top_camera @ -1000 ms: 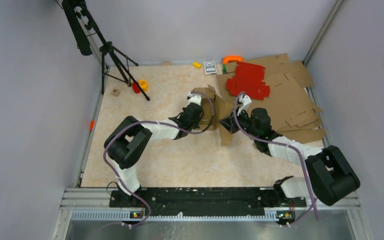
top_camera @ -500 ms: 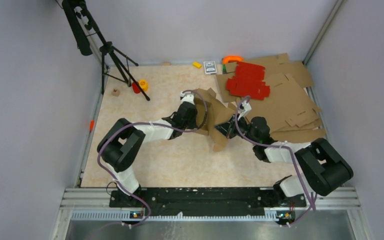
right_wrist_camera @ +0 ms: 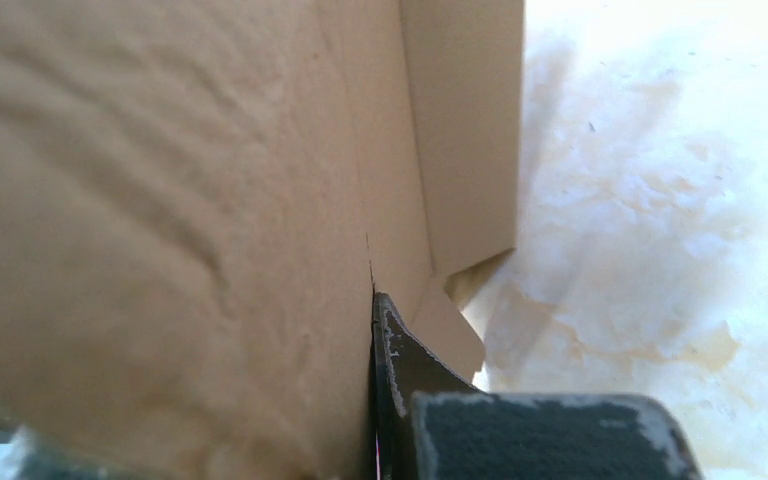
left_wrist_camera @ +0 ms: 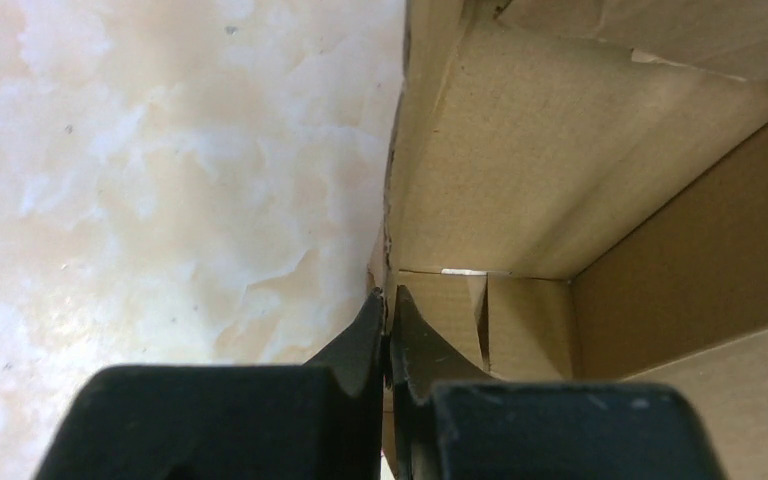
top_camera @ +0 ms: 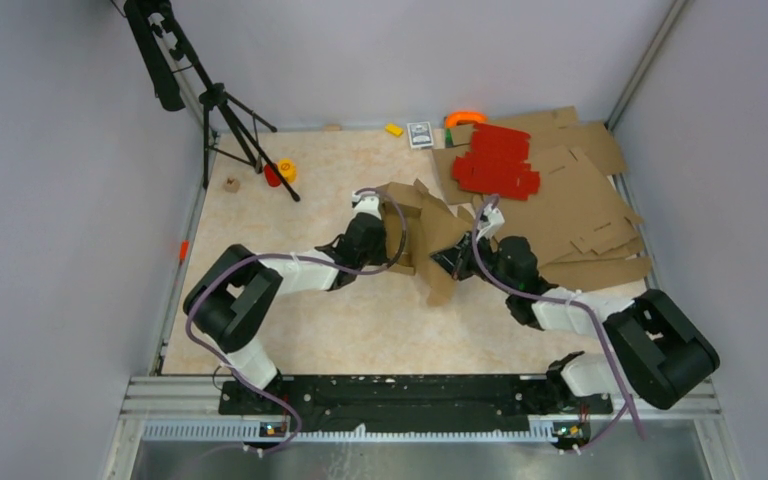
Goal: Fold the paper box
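Note:
The paper box is a partly raised brown cardboard piece at mid-table, held between both arms. My left gripper grips its left wall. In the left wrist view the fingertips are shut on that wall's edge, and the box's inner panels open to the right. My right gripper holds the box's right side. In the right wrist view a broad panel hides one finger, and the other finger presses flat against it, shut on the cardboard. A flap hangs toward the near side.
Flat brown cardboard sheets lie at the back right, with red sheets on top. A tripod stands at the back left, beside a red and yellow toy and a small cube. Small items line the back wall.
Both arms have carried the box a little to the left and away from the cardboard stack. The box has turned and its right panel leans over flatter, and both grips have held.

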You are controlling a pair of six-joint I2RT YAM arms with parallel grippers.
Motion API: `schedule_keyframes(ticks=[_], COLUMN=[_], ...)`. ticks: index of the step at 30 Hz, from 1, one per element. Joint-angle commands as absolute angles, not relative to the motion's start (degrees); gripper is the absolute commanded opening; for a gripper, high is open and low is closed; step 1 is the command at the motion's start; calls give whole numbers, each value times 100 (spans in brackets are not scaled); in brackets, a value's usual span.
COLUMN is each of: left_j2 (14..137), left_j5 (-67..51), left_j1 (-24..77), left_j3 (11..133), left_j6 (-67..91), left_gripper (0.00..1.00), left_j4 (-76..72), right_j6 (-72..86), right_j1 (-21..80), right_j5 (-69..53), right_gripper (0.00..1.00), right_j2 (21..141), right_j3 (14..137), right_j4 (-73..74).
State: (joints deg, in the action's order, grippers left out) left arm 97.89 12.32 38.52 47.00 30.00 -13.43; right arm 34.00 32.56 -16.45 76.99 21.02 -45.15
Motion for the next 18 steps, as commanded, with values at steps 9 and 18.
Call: schedule_keyframes(ticks=[9, 18], left_j2=[9080, 9113], left_j5=[1790, 2268], left_j1=[4423, 4615], left_j3=[3815, 3645], left_j6=[2481, 2516], left_gripper=[0, 0], left_j4=[-2360, -2817], right_j6=[3268, 4539], right_j1=[3410, 3475], right_j5=[-1135, -1781], right_gripper=[0, 0], right_j2=[7629, 8062], right_j3=[2837, 4095], right_j4=[-1281, -26])
